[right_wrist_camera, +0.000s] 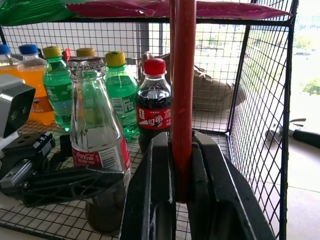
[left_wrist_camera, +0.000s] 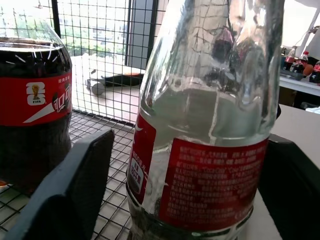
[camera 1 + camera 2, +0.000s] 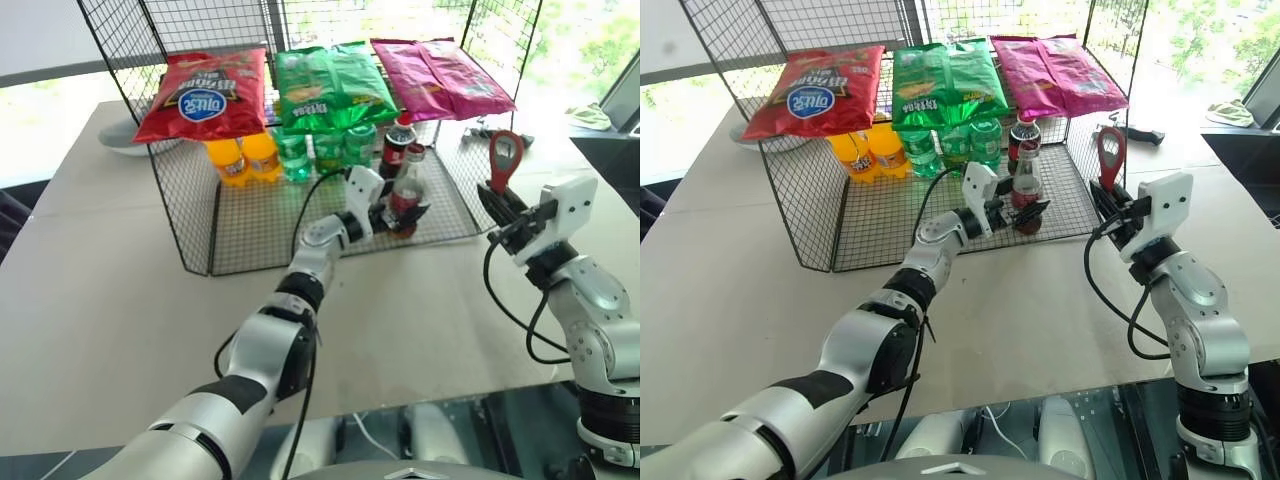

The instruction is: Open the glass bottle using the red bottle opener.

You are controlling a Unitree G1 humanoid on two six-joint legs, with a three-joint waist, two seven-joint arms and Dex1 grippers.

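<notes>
The glass bottle point(image 3: 407, 185) stands upright near the front right of the wire rack's floor, its crown cap on. It is clear with a red label point(image 2: 210, 185) and clear liquid to above the label. My left gripper point(image 3: 400, 215) reaches into the rack with one black finger point(image 2: 70, 185) on each side of the bottle's lower body. A thin gap shows beside one finger. To the right, outside the rack, my right gripper point(image 3: 500, 205) is shut on the handle of the red bottle opener point(image 3: 505, 155). The opener stands upright with its ring head on top.
A plastic cola bottle point(image 3: 397, 145) with a red cap stands just behind the glass bottle. Green point(image 3: 330, 150) and orange point(image 3: 240, 158) soda bottles line the back of the wire rack point(image 3: 250, 230). Chip bags point(image 3: 205, 95) lie on its top shelf. The tan table point(image 3: 120, 300) surrounds the rack.
</notes>
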